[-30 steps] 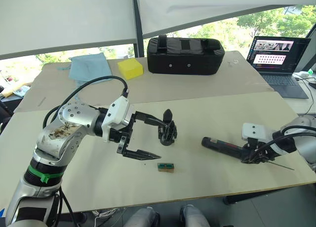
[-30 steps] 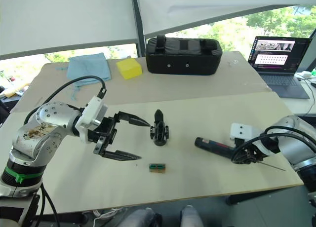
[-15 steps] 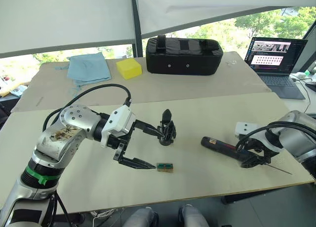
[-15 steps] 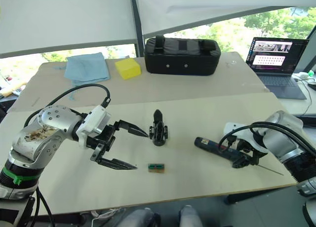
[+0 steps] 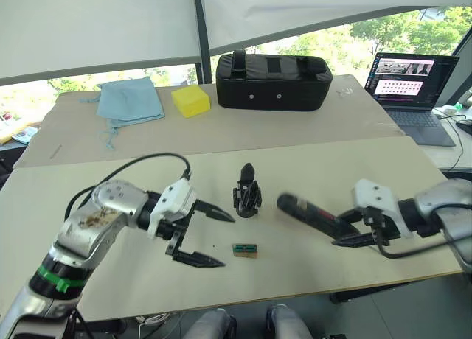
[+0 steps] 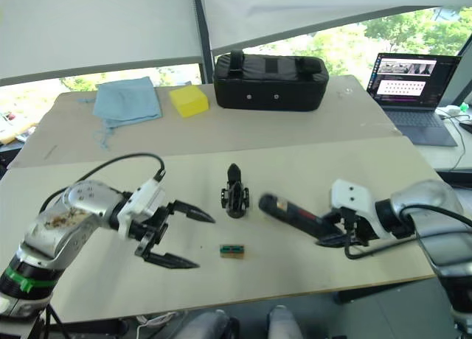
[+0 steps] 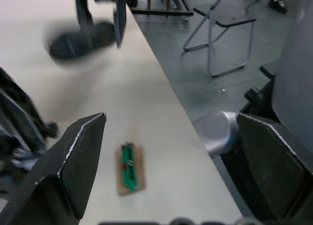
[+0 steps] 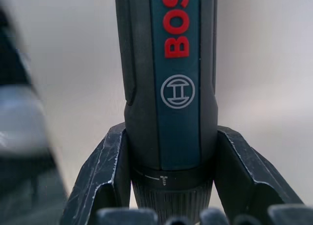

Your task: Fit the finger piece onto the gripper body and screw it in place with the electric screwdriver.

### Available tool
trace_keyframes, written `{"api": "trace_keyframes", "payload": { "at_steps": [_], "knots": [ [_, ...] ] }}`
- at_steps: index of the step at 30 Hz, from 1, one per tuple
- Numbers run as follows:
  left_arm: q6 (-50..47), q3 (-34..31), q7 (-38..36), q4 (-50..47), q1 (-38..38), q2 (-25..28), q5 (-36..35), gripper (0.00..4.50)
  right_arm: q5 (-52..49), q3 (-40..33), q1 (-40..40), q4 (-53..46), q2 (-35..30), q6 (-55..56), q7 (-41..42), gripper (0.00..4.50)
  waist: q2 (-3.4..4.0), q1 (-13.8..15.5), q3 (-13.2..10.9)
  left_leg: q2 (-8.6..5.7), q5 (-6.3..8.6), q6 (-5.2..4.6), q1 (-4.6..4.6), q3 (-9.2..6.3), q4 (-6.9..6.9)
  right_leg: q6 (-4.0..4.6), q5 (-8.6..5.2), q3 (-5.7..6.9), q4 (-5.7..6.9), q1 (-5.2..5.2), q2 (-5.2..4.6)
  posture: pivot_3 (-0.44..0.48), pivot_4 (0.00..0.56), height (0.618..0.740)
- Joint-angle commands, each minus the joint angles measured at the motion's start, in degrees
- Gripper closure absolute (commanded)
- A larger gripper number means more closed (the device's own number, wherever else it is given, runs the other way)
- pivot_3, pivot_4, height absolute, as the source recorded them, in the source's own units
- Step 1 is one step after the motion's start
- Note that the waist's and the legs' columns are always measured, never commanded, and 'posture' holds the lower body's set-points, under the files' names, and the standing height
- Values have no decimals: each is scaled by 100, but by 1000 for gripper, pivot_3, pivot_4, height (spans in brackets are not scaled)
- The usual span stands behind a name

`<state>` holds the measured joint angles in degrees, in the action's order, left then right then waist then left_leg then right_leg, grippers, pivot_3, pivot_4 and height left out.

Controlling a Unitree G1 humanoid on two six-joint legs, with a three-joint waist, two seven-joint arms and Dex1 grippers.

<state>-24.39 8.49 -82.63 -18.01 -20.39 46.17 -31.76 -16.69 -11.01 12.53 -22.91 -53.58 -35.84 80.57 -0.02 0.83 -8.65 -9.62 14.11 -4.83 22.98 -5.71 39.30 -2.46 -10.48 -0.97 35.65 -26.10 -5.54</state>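
Head camera first: the right gripper has its jaws clamped on the electric screwdriver, holding it near the bit end, with the blunt end aimed at the gripper body in the middle of the surface. The finger piece already looks seated, standing upright on top of the body, so I'd say the fitting is done and the screwing is what's left. The left gripper sits just beside the body with its jaws wide apart, holding nothing. A small green-and-brown block lies near it, apart from everything else.

Left wrist camera: fingers spread wide, and that same block lies on the surface between them.

Right wrist camera: the fingers are snug on both sides of the screwdriver just above its collar.

To do this well, I'd think the tool wants turning round so the bit faces the part, since right now the wrong end leads. Bracing the body with the free left jaws would probably stop it skidding or tipping when the bit pushes in. Can't make out the screw hole from here.
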Motion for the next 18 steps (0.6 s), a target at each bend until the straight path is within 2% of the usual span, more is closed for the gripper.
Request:
{"api": "trace_keyframes", "payload": {
  "at_steps": [1,3,6,11,14,18],
  "knots": [
    [887,-61,286,409,451,-288,448,0,-1438,-1029,-449,-1671,1066,-565,-1237,2576,-2,29,1,2,-1,2,-1,-1,-5,0,0,0,-4,2,-1,0,150,740],
    [1463,-3,320,824,558,-504,739,0,-2061,-1118,-547,-2204,1746,-827,-2002,2576,0,71,0,15,8,-11,-25,-2,-23,11,7,-3,-34,34,7,0,150,740],
    [1930,116,232,1223,638,-660,974,0,-2116,-791,-591,-2413,2692,-556,-3026,2576,-9,128,0,20,8,-10,-23,-3,-32,26,23,3,-45,26,11,0,150,740],
    [2148,206,466,1343,721,-897,1155,0,-1850,3,-334,-2346,3083,-382,-3785,2576,-9,141,0,20,-11,20,-45,0,-35,24,26,21,-52,16,30,0,150,740],
    [2536,433,790,1442,839,-1067,1673,0,-1656,554,-460,-2192,3242,35,-3801,2576,-9,114,1,20,-15,26,-45,8,-41,25,26,19,-49,7,26,0,150,740],
    [2266,512,729,1247,735,-1249,1391,0,-1654,960,-667,-2196,3364,394,-3834,2576,-9,107,0,23,-17,27,-45,8,-48,26,26,17,-47,3,29,0,150,740]
  ]
}}
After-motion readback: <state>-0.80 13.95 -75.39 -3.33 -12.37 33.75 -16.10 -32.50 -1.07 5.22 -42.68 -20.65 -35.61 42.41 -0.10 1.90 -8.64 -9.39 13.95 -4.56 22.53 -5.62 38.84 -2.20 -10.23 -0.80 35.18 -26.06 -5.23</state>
